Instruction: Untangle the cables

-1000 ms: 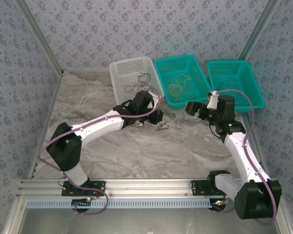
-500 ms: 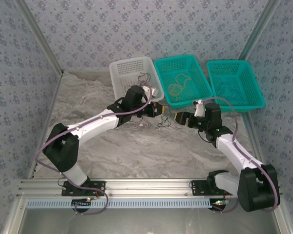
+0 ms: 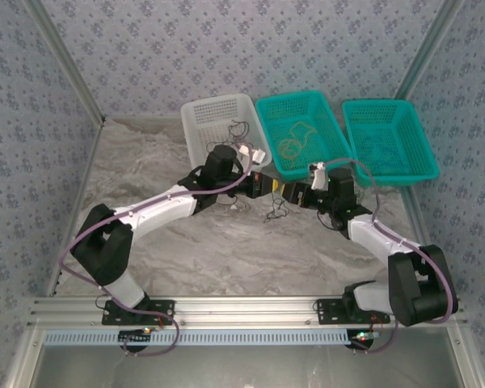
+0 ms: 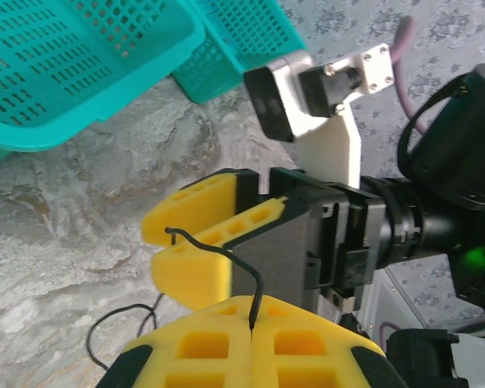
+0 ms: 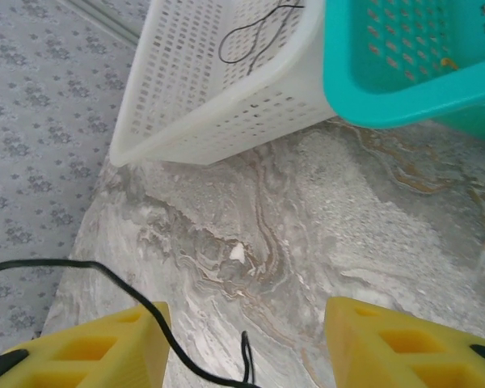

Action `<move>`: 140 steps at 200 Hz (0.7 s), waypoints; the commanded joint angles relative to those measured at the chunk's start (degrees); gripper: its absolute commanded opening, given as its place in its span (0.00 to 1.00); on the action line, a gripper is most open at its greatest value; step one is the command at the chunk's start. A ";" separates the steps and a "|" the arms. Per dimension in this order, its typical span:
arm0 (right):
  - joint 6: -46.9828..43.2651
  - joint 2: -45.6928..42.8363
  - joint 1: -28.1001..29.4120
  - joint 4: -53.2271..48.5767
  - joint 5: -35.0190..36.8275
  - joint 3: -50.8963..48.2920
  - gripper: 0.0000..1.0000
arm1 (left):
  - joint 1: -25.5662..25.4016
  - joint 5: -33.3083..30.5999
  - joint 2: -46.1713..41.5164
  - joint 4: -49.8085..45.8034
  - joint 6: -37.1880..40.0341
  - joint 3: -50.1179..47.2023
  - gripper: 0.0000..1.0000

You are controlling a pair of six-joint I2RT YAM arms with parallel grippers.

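left gripper (image 4: 252, 325): clamped on black cable (image 4: 220, 252) | right gripper (image 5: 244, 323): parted, black cable between

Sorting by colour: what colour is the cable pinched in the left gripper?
Black cable, clearest in the left wrist view.

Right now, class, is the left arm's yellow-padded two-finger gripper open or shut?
Shut. On the left gripper, the yellow foam pads meet with no gap, pinching the thin black cable.
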 commanded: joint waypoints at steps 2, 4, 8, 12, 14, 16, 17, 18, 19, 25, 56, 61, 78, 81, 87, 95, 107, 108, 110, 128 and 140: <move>-2.03 1.45 1.88 6.34 -2.52 0.43 0.55 | 0.22 3.20 -2.14 4.76 -0.40 -0.73 0.00; -2.13 1.63 1.95 6.34 -2.32 0.41 0.55 | 0.22 3.19 -2.19 4.95 -0.49 -0.89 0.00; -2.39 2.00 2.33 6.34 -2.01 0.48 0.55 | 0.30 3.47 -2.24 5.56 -0.66 -1.18 0.00; -2.43 2.36 2.50 6.34 -1.49 0.46 0.55 | 0.32 3.81 -2.31 6.30 -0.77 -1.44 0.00; -2.43 2.49 2.57 6.41 -1.22 0.46 0.54 | 0.36 4.05 -2.39 6.92 -0.93 -1.64 0.00; -2.39 2.63 2.72 6.47 -0.92 0.47 0.54 | 0.34 4.29 -2.41 7.32 -1.06 -1.80 0.00; -2.41 2.71 2.74 6.54 -0.81 0.44 0.54 | 0.37 4.44 -2.46 7.60 -1.16 -1.93 0.00; -2.42 2.80 2.80 6.61 -0.75 0.42 0.53 | 0.38 4.52 -2.48 7.88 -1.20 -2.00 0.00; -2.34 2.89 2.83 6.70 -0.64 0.37 0.53 | 0.39 4.60 -2.49 8.06 -1.27 -2.12 0.00; -2.18 3.37 2.93 7.47 -0.29 0.15 0.52 | 0.46 5.17 -2.69 9.46 -1.78 -2.71 0.00; -3.06 4.90 3.50 9.57 0.04 -0.51 0.32 | 1.65 7.49 -3.98 15.99 -4.25 -5.60 0.00; -3.75 4.90 3.64 8.94 0.30 -0.33 0.23 | 2.08 7.86 -4.28 16.74 -4.59 -6.06 0.00; -6.73 3.56 3.75 4.65 4.53 -0.72 0.08 | 3.61 9.48 -5.75 20.51 -6.21 -7.68 0.00; -7.41 3.11 3.78 3.49 5.89 -0.89 0.07 | 3.98 9.90 -6.10 21.24 -6.50 -8.09 0.00; -9.00 2.25 3.82 0.82 9.17 -1.00 0.04 | 4.80 10.67 -6.86 22.53 -6.92 -8.74 0.00; -11.13 0.85 3.82 -3.53 14.13 -0.87 0.00 | 5.87 11.42 -7.89 23.39 -7.10 -9.62 0.00; -14.02 -1.56 3.82 -8.58 21.19 -1.22 0.00 | 7.53 11.32 -9.70 22.79 -6.84 -10.56 0.00; -14.29 -1.75 3.87 -8.76 21.67 -1.24 0.00 | 7.70 11.21 -9.84 22.63 -6.81 -10.57 0.00; -14.63 -2.25 3.90 -9.54 22.50 -1.32 0.00 | 7.94 11.06 -10.09 22.17 -6.75 -10.65 0.00; -18.07 -6.46 3.91 -14.04 24.71 -1.40 0.00 | 9.66 8.54 -11.33 14.09 -4.34 -9.32 0.00; -19.53 -8.58 3.90 -16.03 23.43 -1.29 0.00 | 9.71 6.99 -11.04 8.97 -2.10 -7.59 0.00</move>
